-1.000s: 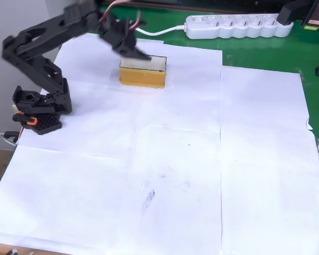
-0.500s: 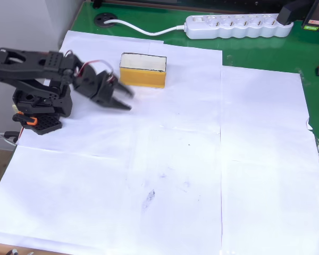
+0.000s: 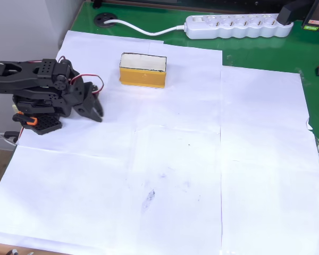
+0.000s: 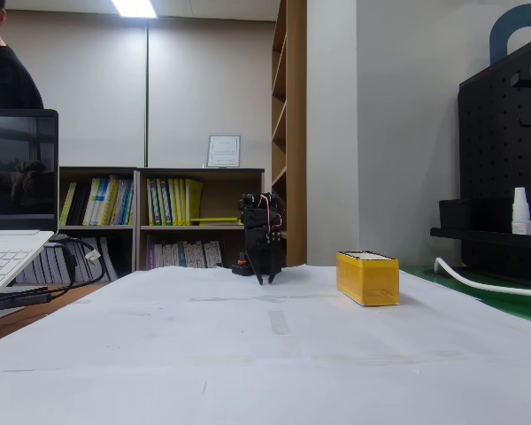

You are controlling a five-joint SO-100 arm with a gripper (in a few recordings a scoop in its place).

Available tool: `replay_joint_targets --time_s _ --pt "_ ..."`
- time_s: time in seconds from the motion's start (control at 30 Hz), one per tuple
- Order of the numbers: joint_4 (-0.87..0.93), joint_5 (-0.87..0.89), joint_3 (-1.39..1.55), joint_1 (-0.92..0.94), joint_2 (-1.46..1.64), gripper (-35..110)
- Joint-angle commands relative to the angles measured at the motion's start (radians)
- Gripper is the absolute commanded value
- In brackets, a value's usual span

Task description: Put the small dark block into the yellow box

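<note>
The yellow box (image 3: 143, 70) lies on the white paper at the back of the table, its cream top facing up; in the fixed view the yellow box (image 4: 367, 277) sits right of centre. The small dark block is out of view. My black arm is folded back over its base (image 3: 37, 114) at the left. The gripper (image 3: 95, 110) hangs low beside the base, well to the left of and nearer than the box, shut with nothing in it. From the fixed view the gripper (image 4: 267, 276) points down at the paper.
White paper sheets (image 3: 175, 159) cover most of the green table. A white power strip (image 3: 239, 25) and its cable run along the back edge. A laptop (image 4: 13, 221) stands at the left in the fixed view, with a person behind it.
The arm has pulled back from above the yellow box, swung down and left, and folded over its base. The gripper now rests low next to the base.
</note>
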Motion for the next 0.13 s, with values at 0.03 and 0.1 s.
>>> replay_joint_targets --time_s 0.03,0.1 --pt "0.094 0.017 0.023 -0.031 -0.028 0" --pt "0.092 0.020 0.023 -0.037 -0.028 0"
